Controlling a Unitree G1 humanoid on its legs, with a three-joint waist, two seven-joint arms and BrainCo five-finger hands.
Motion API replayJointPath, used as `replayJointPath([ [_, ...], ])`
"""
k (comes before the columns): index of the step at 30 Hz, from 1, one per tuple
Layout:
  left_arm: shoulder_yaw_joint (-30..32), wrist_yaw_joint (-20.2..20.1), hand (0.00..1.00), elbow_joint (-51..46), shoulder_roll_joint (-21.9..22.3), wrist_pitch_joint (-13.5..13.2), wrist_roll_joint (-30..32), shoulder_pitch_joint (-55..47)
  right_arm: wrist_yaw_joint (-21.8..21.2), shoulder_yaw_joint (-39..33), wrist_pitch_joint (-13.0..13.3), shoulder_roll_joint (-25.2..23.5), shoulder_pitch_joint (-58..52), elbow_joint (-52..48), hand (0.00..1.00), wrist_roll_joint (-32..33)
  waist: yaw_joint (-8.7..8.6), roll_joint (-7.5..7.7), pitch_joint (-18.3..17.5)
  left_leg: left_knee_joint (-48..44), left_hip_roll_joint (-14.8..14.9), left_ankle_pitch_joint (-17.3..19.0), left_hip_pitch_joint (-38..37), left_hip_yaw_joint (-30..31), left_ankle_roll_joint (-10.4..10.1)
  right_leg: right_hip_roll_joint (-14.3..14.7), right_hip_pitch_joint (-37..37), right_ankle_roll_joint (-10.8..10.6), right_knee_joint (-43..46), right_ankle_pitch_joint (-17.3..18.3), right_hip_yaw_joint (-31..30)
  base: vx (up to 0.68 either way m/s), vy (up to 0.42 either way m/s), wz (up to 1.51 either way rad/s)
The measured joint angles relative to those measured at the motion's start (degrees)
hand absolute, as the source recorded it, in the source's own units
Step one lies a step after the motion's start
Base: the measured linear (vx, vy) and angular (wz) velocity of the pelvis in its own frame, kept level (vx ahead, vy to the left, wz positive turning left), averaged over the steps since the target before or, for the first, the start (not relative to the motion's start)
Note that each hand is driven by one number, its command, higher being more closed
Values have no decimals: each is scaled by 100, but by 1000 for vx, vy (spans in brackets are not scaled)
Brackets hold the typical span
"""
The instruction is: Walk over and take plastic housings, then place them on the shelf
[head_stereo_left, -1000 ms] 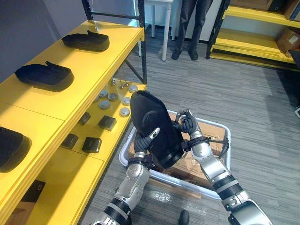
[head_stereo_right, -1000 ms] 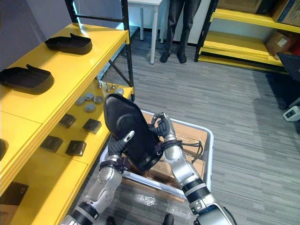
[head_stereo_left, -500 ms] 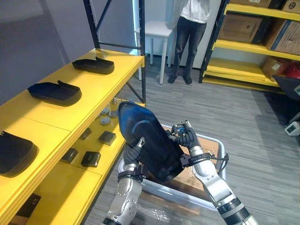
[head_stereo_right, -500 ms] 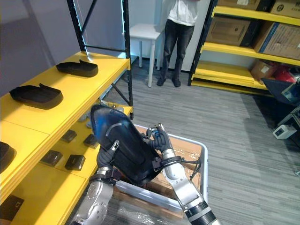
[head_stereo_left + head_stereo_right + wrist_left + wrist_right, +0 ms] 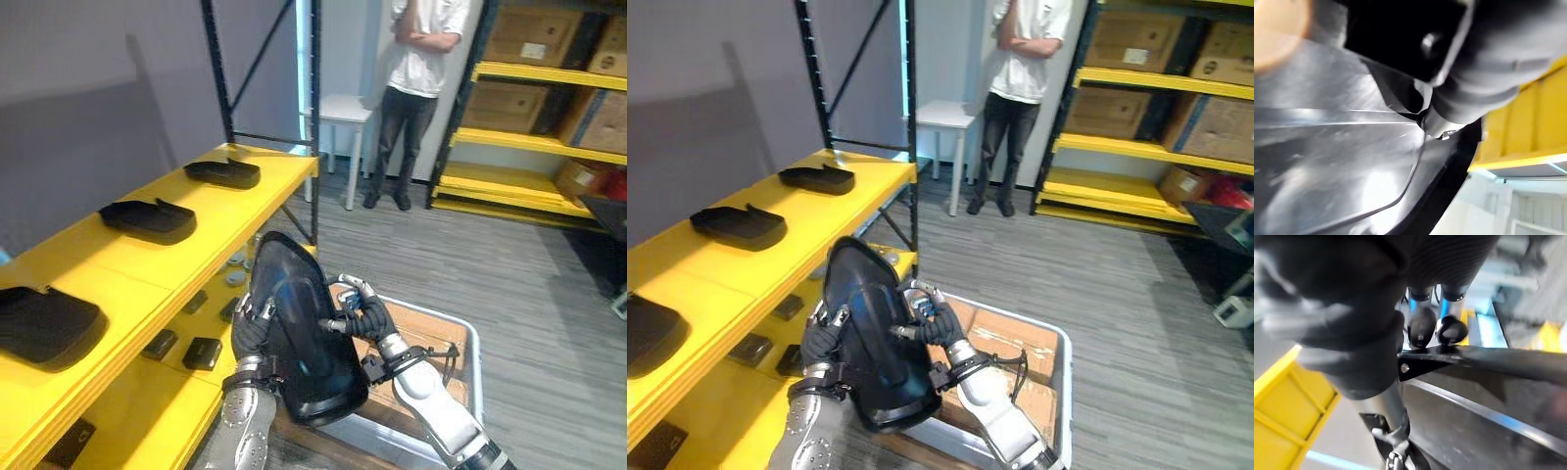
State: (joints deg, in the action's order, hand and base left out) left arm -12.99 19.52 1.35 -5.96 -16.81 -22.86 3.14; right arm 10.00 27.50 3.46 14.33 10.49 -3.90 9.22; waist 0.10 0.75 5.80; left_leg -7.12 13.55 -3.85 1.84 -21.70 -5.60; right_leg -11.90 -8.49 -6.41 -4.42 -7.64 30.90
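Note:
I hold a large black plastic housing [image 5: 299,343] upright in front of me, above a white bin [image 5: 476,338]. My left hand [image 5: 250,328] grips its left edge with curled fingers, and its glossy surface [image 5: 1327,161] shows close in the left wrist view. My right hand [image 5: 367,318] clasps the right edge; its fingertips [image 5: 1422,328] hook over the housing's rim [image 5: 1474,357]. To my left runs the yellow shelf [image 5: 196,235], with three more black housings on it: a far one [image 5: 223,173], a middle one [image 5: 149,217] and a near one [image 5: 44,323].
The shelf's lower level carries small black blocks [image 5: 203,351] and silver discs [image 5: 238,262]. Cardboard [image 5: 431,333] lies in the bin. A person [image 5: 416,78] stands beside a white table [image 5: 348,113] at the back. A second yellow rack with cartons [image 5: 549,73] stands right.
The view has tilted up, showing more of the room. Both hands have raised the housing and turned it more upright, keeping their hold on its edges.

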Motion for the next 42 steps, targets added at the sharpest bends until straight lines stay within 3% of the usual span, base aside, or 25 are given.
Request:
replayJointPath([
  [2, 53, 19, 100, -102, 61, 22, 340, -62, 153, -65, -13, -88, -255, 10, 0, 171, 142, -32, 24, -276, -57, 50, 60, -198, 101, -275, -147, -172, 299, 159, 342, 82, 121, 123],
  [4, 486, 45, 100, -572, -80, 27, 758, -295, 249, -62, -8, -421, -490, 5, 0, 458, 250, -10, 22, -309, -406, 268, 98, -38, 184, -746, -130, -316, 862, 462, 480, 66, 229, 55],
  [7, 969, 11, 100, -1098, -299, 20, 864, -448, 281, -335, 20, -763, -804, 2, 0, 807, 315, 122, 104, -496, -702, 444, 115, -75, 344, -1240, -60, -123, 1374, 790, 602, 91, 219, 46],
  [8, 1098, -64, 100, -1263, -349, -25, 862, -454, 347, -695, 86, -847, -1062, -3, 0, 1015, 333, 188, 157, -1322, -756, 829, 207, -311, 557, -1553, -139, 193, 1788, 971, 731, 150, 225, 86],
  [9, 1181, -141, 100, -1337, -306, -63, 865, -476, 386, -1024, 200, -714, -1307, -27, 0, 1099, 238, 0, 195, -1543, -750, 1329, 153, -239, 708, -1837, 33, 890, 2912, 939, 534, 138, 218, 95],
  [10, 1226, -172, 100, -1388, -332, -61, 879, -504, 433, -1188, 230, -700, -1453, -32, 0, 1136, 203, 33, 218, -1536, -829, 1415, 94, -145, 708, -2044, 299, 1191, 3599, 701, 157, 111, 282, 105],
  [11, 1374, -181, 100, -1491, -416, -65, 966, -518, 445, -1509, 254, -719, -1638, -18, 0, 1235, 107, 22, 255, -1492, -916, 1471, 12, 120, 762, -2126, 872, 1339, 4617, 471, -611, 96, 275, 108],
  [12, 1549, -177, 100, -1567, -521, -66, 996, -507, 441, -1720, 320, -775, -1730, -19, 0, 1301, 34, 15, 283, -1393, -923, 1477, 4, 398, 758, -1771, 1328, 950, 5277, 790, -1147, 107, 225, 107],
  [13, 1625, -169, 100, -1591, -571, -66, 1038, -508, 427, -1796, 364, -807, -1745, -17, 0, 1325, -4, 21, 283, -1292, -942, 1459, -11, 514, 782, -1553, 1490, 742, 5367, 964, -1308, 133, 112, 111],
  [15, 1853, -209, 100, -1573, -798, -53, 1013, -463, 290, -2136, 513, -856, -1741, -3, 0, 1316, -81, 67, 279, -862, -1242, 1286, -127, 1096, 845, -768, 1796, 307, 4643, 1412, -1766, 192, 107, 109],
  [17, 1894, -328, 100, -1568, -951, -53, 681, -312, 299, -2540, 519, -851, -1747, 90, 0, 1206, -111, 115, 249, -665, -1507, 1209, -141, 1467, 823, -347, 1926, 67, 3723, 1547, -2238, 289, 27, 134],
  [19, 1955, -446, 100, -1621, -1040, -56, 238, -110, 289, -3047, 511, -850, -1746, 407, 0, 1163, -142, 153, 224, -503, -1733, 1071, -273, 1956, 858, -37, 1928, 45, 2913, 1555, -2583, 392, -88, 152],
  [21, 2079, -500, 100, -1778, -998, -56, 54, -144, 271, -3196, 467, -854, -1749, 531, 0, 1155, -144, 176, 205, -502, -1778, 1085, -336, 2142, 834, 61, 1810, 209, 2418, 1344, -2482, 274, -128, 88],
  [22, 2226, -566, 100, -2090, -905, -64, -106, -263, 246, -3254, 437, -854, -1748, 579, 0, 1116, -157, 245, 153, -545, -1816, 1160, -309, 2307, 723, 176, 1674, 271, 1781, 679, -2348, 272, -158, 83],
  [24, 2410, -830, 100, -2697, -370, -126, -298, -801, 163, -3363, 329, -821, -1692, 713, 0, 1025, -93, 46, 45, -582, -1512, 1309, -208, 2490, 498, 463, 1304, 350, 1074, 516, -2078, 329, -165, 51],
  [27, 2388, -1307, 100, -2923, 74, -167, -547, -1262, 153, -3437, 228, -846, -1716, 760, 0, 908, 60, 29, 36, -574, -1303, 1362, -251, 2486, 373, 709, 923, 449, 465, 410, -1899, 284, -146, 15],
  [32, 2372, -1936, 100, -3123, 583, -185, -1199, -1530, 92, -3426, 228, -860, -1714, 762, 0, 812, 74, -63, 46, -620, -1374, 1343, -328, 2491, 326, 668, 688, 448, 210, 411, -1892, 116, 11, 1],
  [36, 2321, -2116, 100, -3370, 683, -217, -1300, -1661, 161, -3564, 282, -1026, -1854, 763, 0, 810, 12, -167, 82, -594, -1505, 1319, -330, 2622, 288, 524, 541, 407, 194, 441, -1556, 22, 82, 33],
  [38, 2245, -2150, 100, -3372, 712, -212, -1317, -1657, 269, -3731, 405, -1050, -1971, 757, 0, 734, -144, -168, 86, -539, -1610, 1184, -300, 2380, 84, 338, 410, 343, 231, 494, -1150, 1, 78, 115],
  [39, 2219, -2190, 100, -3369, 740, -214, -1319, -1648, 397, -3952, 470, -1041, -2057, 759, 0, 594, -267, -83, 136, -583, -1763, 1030, -245, 2077, -61, -23, 326, 308, 410, 568, -853, -4, 91, 109],
  [40, 2199, -2224, 100, -3368, 729, -215, -1317, -1627, 449, -4042, 496, -1045, -2096, 751, 0, 576, -296, -58, 156, -797, -1747, 1102, -146, 1824, 31, -145, 281, 305, 468, 573, -816, -23, 176, 132],
  [41, 2116, -2247, 100, -3350, 686, -282, -1318, -1631, 584, -4176, 531, -979, -2096, 790, 0, 572, -302, -88, 189, -1122, -1295, 1281, -25, 1148, 241, -318, 323, 311, 729, 587, -671, -25, 125, 78],
  [42, 2086, -2247, 100, -3320, 669, -327, -1308, -1651, 625, -4227, 544, -918, -2073, 861, 0, 572, -317, -104, 204, -1340, -895, 1291, 59, 903, 216, -430, 369, 328, 933, 609, -657, -35, 218, 60],
])
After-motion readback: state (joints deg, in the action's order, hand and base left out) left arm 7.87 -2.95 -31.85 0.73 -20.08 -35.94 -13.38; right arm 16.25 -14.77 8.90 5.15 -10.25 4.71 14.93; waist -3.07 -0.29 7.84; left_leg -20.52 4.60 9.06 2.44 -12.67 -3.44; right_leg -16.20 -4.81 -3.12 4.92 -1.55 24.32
